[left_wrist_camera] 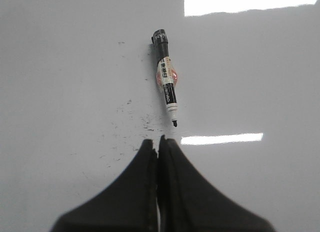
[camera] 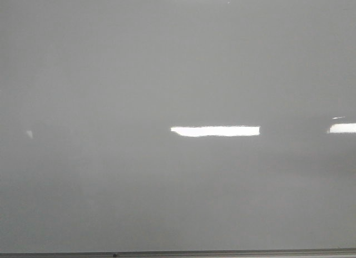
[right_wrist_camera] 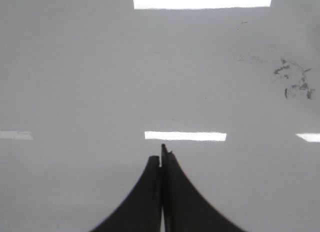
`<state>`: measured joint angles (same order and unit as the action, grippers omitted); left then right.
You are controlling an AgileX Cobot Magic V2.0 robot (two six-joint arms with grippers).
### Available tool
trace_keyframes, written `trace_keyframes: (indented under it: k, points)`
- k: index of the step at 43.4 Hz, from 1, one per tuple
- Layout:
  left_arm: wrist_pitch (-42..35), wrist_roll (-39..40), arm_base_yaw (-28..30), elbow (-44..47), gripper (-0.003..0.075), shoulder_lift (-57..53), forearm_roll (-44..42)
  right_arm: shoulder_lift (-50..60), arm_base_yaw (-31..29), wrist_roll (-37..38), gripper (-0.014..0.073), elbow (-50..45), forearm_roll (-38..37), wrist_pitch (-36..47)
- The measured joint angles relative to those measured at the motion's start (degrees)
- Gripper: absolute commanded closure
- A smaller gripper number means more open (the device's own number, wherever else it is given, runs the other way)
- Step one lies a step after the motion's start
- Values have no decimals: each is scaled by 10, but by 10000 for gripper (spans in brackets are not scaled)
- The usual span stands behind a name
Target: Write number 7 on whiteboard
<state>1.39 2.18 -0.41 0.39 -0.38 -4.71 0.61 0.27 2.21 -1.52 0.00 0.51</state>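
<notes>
The whiteboard (camera: 111, 74) fills the front view, glossy pale grey, with its thin frame edge (camera: 222, 253) along the bottom; neither arm shows there. No number 7 shows on it. In the left wrist view a black marker (left_wrist_camera: 167, 87), uncapped with its tip toward me, lies on the whiteboard (left_wrist_camera: 60, 67) just beyond my left gripper (left_wrist_camera: 158, 140), which is shut with nothing in it. My right gripper (right_wrist_camera: 161, 154) is also shut and empty over the bare whiteboard (right_wrist_camera: 75, 67).
Faint black smudges and specks (left_wrist_camera: 125, 127) lie on the board around the marker's tip. A patch of dark smears (right_wrist_camera: 295, 82) marks the board in the right wrist view. Bright rectangular light reflections (camera: 215, 131) show on the gloss.
</notes>
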Motion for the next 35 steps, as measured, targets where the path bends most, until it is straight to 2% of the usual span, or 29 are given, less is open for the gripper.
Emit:
trace_keyframes:
  k: [35]
  points:
    - [0,0,0,0,741,0,0,0,0,0,711,0,0,6]
